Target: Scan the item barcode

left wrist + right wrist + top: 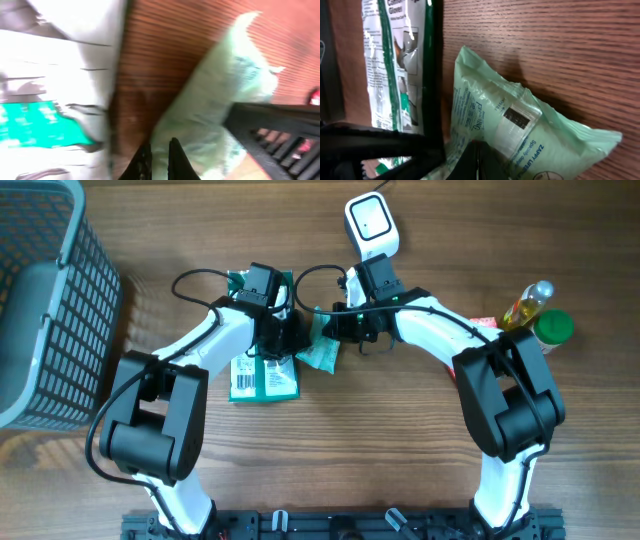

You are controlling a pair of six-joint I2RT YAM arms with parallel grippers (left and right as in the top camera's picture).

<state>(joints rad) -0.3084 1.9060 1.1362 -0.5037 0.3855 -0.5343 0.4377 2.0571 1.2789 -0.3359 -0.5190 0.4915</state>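
The item is a pale green plastic packet [322, 356] lying mid-table between my two arms. In the left wrist view, which is blurred, the packet [220, 90] fills the right half and my left gripper [160, 151] is shut with its film between the tips. In the right wrist view the packet [535, 135] shows a small dark printed patch on a clear window, and my right gripper [477, 147] is shut tight on its near end. From above, the left gripper [293, 332] and right gripper [335, 328] are at opposite sides of the packet. A white scanner [371, 225] stands just behind.
A green-and-white glove packet [262, 378] lies flat beside the left gripper. A grey mesh basket [45, 300] fills the far left. An oil bottle [527, 305] and a green-lidded container [553, 328] stand at the right.
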